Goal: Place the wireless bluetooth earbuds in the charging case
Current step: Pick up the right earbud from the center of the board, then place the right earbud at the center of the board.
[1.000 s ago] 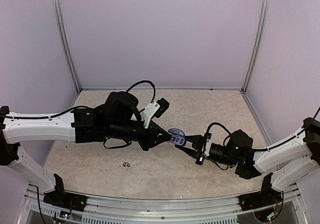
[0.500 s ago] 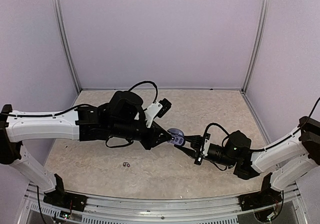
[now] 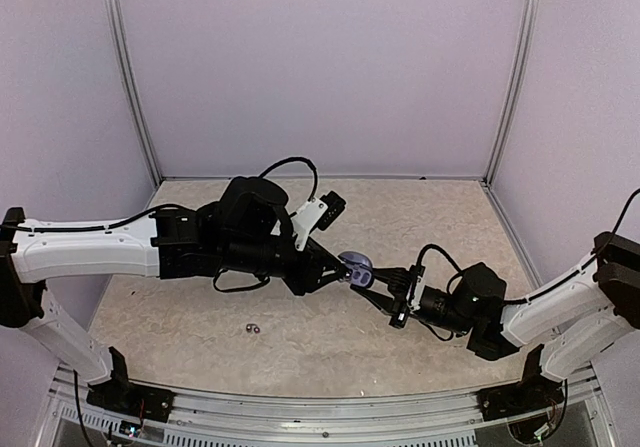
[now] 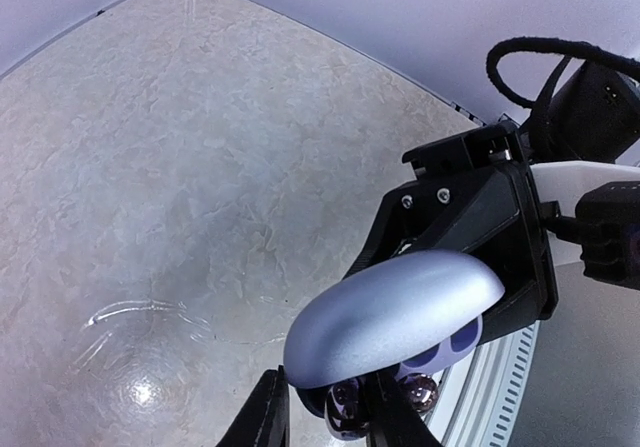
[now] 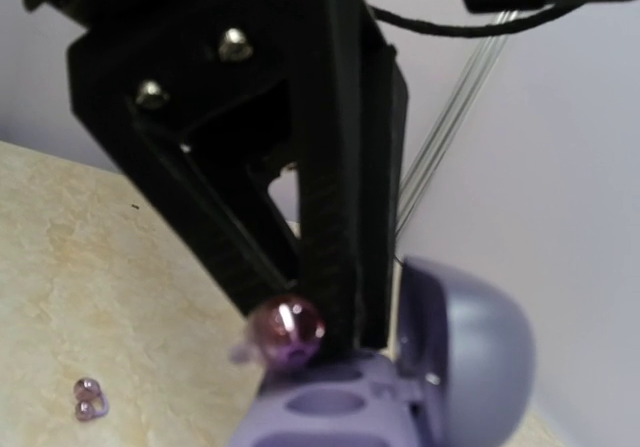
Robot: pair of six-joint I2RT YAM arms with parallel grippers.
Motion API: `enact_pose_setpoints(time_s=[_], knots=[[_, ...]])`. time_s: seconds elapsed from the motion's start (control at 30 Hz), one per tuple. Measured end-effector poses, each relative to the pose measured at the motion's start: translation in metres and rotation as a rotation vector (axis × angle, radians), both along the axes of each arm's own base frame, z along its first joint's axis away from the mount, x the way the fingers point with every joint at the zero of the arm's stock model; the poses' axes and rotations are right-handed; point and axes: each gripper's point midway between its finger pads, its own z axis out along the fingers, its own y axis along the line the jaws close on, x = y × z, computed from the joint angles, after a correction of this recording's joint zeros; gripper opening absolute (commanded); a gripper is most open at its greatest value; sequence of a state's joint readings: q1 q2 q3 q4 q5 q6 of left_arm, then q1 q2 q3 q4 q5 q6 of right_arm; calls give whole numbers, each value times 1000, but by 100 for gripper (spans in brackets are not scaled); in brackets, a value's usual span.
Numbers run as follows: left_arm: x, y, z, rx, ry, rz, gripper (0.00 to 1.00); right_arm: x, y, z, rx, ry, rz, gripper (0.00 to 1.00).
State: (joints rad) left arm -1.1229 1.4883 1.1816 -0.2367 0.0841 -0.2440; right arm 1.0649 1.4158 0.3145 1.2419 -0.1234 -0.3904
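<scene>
Left fingers (image 5: 330,217) narrowed on one glossy purple rounded earbud (image 5: 285,324), held just above empty sockets (image 5: 330,404) of open lavender oval plastic charging case (image 5: 465,352), which right fingers (image 4: 470,217) clamped. None apparently seated; one more small bud (image 5: 88,397) lay apart on beige marbled table (image 3: 450,217)

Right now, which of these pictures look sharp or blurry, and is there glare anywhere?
Top external view: even soft light, sharp throughout. Left wrist view: a bright glare patch on the table, and the close charging case is soft. Right wrist view: the earbud glints, the fingers holding it blur.
</scene>
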Motion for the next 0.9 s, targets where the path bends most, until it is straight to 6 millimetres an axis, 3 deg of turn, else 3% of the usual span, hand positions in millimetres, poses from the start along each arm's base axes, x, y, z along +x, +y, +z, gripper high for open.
enact_pose_setpoints(time_s=[0.33,0.9], knots=[[5,2,1,-13,25,33,17,-3,0,-2,33,33,22,0],[13,2,1,17,67,70,15,9,1,-8,88,50,-30,0]])
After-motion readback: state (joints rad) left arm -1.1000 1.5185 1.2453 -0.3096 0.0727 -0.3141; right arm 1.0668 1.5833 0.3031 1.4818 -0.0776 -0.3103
